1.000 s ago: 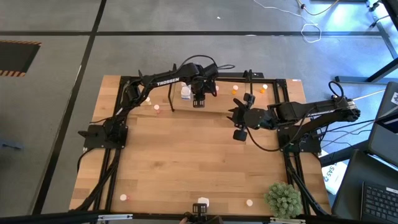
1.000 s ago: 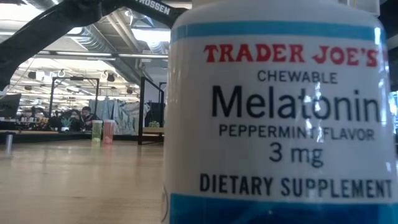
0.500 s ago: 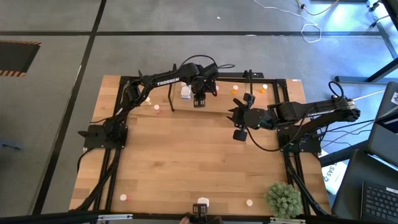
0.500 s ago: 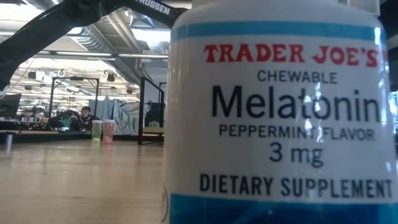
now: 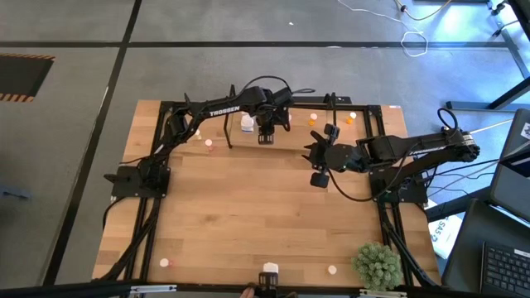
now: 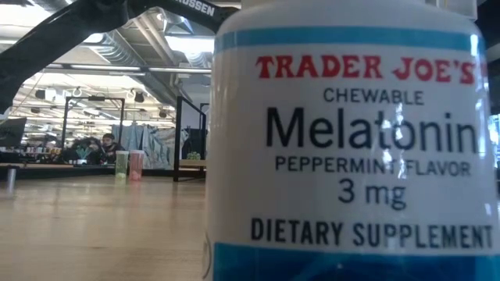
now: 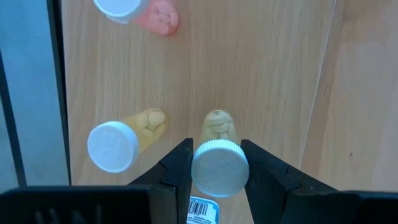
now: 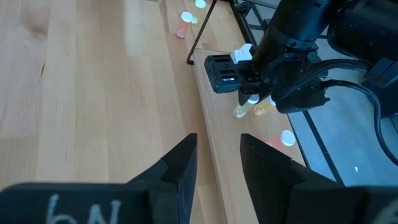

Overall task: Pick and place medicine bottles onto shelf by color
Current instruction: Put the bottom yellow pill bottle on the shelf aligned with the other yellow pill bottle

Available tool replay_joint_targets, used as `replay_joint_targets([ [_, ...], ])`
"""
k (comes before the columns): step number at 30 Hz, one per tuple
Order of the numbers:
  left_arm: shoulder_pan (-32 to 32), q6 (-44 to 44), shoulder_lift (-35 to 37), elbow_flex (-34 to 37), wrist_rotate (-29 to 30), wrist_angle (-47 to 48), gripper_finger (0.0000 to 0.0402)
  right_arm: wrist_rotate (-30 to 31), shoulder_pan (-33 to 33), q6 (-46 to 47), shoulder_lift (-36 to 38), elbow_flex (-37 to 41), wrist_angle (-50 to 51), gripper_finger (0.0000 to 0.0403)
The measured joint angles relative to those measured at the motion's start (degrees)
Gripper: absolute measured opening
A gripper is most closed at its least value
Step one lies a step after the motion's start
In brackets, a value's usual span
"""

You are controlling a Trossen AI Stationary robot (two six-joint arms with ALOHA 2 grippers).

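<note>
The left gripper (image 7: 214, 163) is gripping a cream bottle (image 7: 219, 163) above the shelf (image 5: 291, 132), barely shifted; the right gripper (image 8: 217, 163) is waiting, fingers slightly apart.

Two dark fingers (image 8: 180, 163) of the right gripper (image 8: 218, 160) are seen parted over the wooden table (image 8: 93, 93). Beyond them the left gripper (image 8: 249, 102) is lowered onto the shelf (image 8: 217, 134) — a cream bottle (image 8: 242, 110) is clamped beneath it, a yellow bottle (image 8: 264, 107) just beside. A pink bottle (image 8: 283, 139) sits nearer on the shelf, and an orange bottle (image 8: 182, 29) lies off it, near its black upright (image 8: 202, 32).
</note>
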State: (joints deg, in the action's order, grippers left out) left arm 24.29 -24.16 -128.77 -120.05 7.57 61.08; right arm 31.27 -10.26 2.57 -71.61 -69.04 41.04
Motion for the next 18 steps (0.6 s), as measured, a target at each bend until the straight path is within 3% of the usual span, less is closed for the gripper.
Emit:
replay_joint_targets([
  [18,0.33,1.09,0.0,0.0,-0.18,-0.18,0.011,0.01,0.0,-0.01,0.0,0.0,-0.02,0.0125],
])
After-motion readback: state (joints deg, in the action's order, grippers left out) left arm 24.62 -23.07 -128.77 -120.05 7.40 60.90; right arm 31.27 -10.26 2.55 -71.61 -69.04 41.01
